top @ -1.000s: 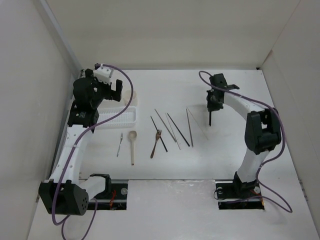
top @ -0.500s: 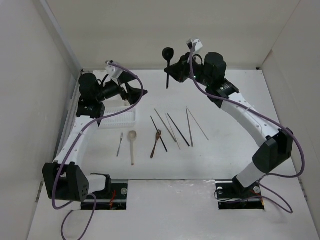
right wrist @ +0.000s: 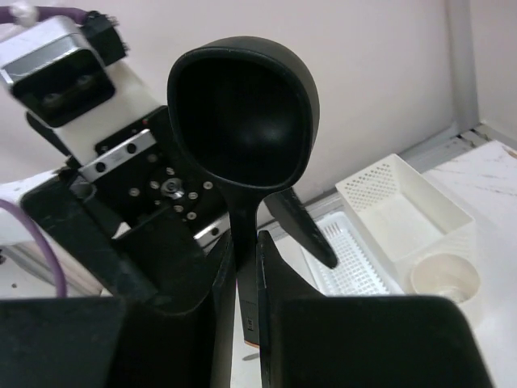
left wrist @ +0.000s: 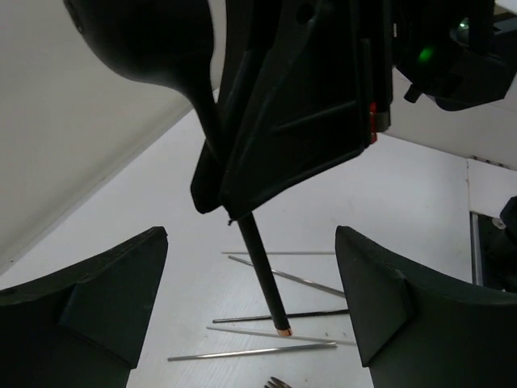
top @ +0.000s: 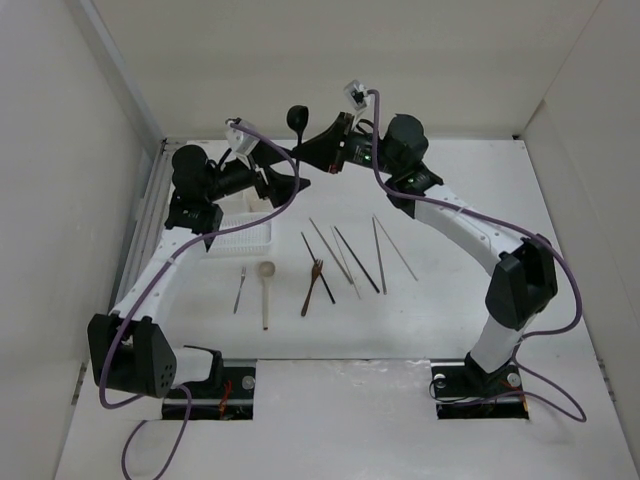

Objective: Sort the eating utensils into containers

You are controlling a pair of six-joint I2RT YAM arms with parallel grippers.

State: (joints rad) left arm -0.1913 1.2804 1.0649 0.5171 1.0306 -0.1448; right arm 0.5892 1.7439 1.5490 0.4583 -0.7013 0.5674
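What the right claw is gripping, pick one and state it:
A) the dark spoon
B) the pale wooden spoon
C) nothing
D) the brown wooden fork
A: the dark spoon is clamped by its handle in the right claw, bowl up, while the pale wooden spoon and brown wooden fork lie on the table.

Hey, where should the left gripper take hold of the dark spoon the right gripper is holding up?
Probably the bare handle below the right gripper. The dark spoon is held bowl-up, and that lower handle lies between the fingers of the open left gripper, so close on it sideways from where that gripper faces.
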